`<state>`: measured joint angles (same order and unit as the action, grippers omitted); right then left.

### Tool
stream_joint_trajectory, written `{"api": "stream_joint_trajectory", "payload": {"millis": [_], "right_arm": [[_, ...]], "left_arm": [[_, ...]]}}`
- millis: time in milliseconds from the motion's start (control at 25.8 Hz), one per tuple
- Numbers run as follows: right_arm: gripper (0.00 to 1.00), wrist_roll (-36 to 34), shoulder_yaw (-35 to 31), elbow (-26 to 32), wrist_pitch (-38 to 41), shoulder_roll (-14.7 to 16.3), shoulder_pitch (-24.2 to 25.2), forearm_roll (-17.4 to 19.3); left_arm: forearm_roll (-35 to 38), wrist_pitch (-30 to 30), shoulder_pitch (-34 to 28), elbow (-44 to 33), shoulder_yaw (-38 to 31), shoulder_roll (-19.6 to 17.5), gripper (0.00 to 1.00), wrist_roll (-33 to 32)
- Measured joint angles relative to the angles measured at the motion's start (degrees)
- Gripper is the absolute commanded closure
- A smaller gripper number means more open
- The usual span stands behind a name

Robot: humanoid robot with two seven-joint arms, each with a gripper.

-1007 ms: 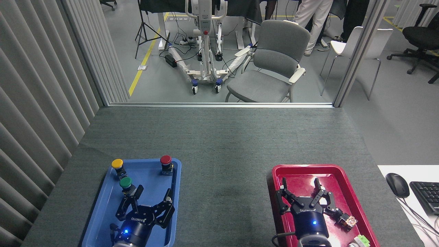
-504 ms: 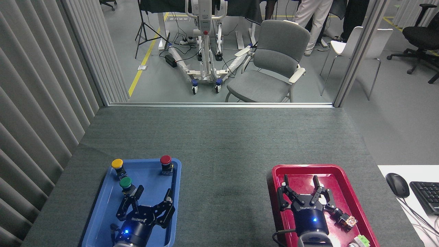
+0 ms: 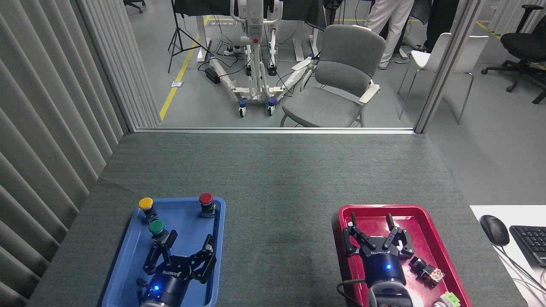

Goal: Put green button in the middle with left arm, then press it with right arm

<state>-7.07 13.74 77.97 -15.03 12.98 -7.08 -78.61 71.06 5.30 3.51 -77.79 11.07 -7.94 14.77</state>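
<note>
Green button (image 3: 156,227) sits in blue tray (image 3: 128,260), near its left rim.

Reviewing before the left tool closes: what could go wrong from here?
1. The yellow button stands close behind the green button; the open left tool may knock it.
2. Only one finger sits beside the green button; closing now may tip it.
3. Blue tray rim could catch it on exit.

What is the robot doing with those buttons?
It's about to grab the green button from the blue tray. Its left gripper is open right beside the button, not holding it yet. The right gripper waits open over the red tray. The mat between is where the button goes.
</note>
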Motion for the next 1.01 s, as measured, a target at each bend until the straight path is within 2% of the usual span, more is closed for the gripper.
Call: {"api": "stream_joint_trajectory", "payload": {"millis": [194, 542, 1007], "right_arm": [[0.02, 0.15, 0.01, -0.04, 0.26, 0.04, -0.27, 0.04], [0.02, 0.30, 0.17, -0.18, 1.12, -0.31, -0.32, -0.22], [0.02, 0.20, 0.21, 0.42, 1.26, -0.34, -0.06, -0.24]], "left_arm": [[0.04, 0.20, -0.01, 0.01, 0.00, -0.19, 0.00, 0.07], [0.37, 0.47, -0.33, -0.49, 0.12, -0.05, 0.00, -0.46], [-0.59, -0.90, -4.42, -3.84, -1.03, 0.18, 0.00, -0.61]]}}
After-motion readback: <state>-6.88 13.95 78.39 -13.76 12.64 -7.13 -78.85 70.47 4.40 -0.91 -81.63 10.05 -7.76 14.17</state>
